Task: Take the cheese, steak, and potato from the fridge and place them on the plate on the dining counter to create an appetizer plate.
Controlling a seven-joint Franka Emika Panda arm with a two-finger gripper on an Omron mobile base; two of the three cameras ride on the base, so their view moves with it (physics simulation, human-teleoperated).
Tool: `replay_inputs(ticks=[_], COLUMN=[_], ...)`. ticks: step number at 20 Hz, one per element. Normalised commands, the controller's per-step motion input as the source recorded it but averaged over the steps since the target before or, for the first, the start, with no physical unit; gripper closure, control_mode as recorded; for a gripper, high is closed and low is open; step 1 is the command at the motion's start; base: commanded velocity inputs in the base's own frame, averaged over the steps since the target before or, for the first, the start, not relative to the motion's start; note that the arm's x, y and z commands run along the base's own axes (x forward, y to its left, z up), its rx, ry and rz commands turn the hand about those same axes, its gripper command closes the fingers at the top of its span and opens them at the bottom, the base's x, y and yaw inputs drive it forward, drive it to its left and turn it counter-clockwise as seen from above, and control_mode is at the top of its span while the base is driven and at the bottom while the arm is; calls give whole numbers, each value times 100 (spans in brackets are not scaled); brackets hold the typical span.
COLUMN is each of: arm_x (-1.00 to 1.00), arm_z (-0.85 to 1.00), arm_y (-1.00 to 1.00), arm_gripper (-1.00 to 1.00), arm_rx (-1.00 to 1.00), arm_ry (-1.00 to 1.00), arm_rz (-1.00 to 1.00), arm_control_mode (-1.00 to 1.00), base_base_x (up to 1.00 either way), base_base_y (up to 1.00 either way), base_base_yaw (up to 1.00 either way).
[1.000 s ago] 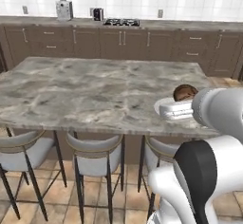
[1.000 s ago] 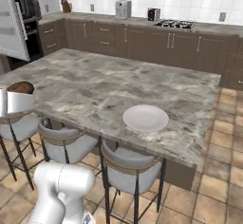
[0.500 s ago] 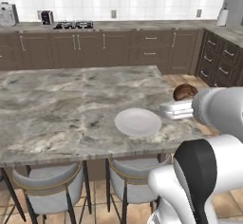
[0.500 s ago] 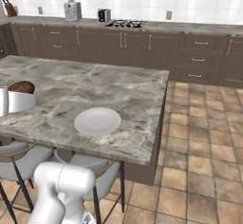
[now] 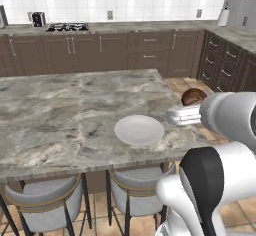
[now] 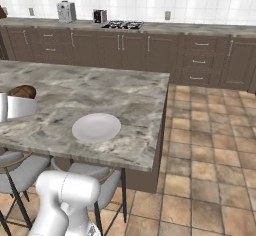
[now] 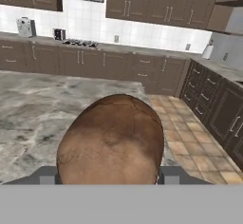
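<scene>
Brown and mottled, the potato [image 7: 111, 140] sits clamped between the jaws, held in the air just past the right end of the counter [image 5: 60, 110]. The plate [image 5: 139, 129] lies bare on the stone top, near the gripper [image 5: 187, 111] and to its left. Two stools [image 5: 135, 197] stand below.

Arm: white, with dark joints, raised and reaching forward at counter height.
Wrist: level, hand pointing ahead.
Gripper [image 5: 186, 111]: jaws spread wide around the potato [image 7: 111, 140], clamped on it from both sides.
Fingers [image 5: 182, 116]: pale, horizontal.
</scene>
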Motion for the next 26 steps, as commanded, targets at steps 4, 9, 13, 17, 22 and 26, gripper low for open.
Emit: replay_inputs(ticks=[4, 9, 13, 17, 22, 26], arm_x=[8, 38, 41, 27, 25, 24], arm_z=[0, 0, 0, -6, -48, -73], arm_y=[-19, -41, -29, -1, 0, 0], arm_gripper=[100, 100, 100, 100, 100, 100], arm_rx=[0, 3, 3, 0, 0, 0], arm_ry=[4, 15, 19, 31, 29, 14], arm_rz=[-4, -7, -5, 0, 0, 0], arm_control_mode=[-100, -100, -100, -100, -100, -100], base_base_x=[0, 0, 0, 0, 0, 0], base_base_y=[0, 0, 0, 0, 0, 0], base_base_yaw=[0, 0, 0, 0, 0, 0])
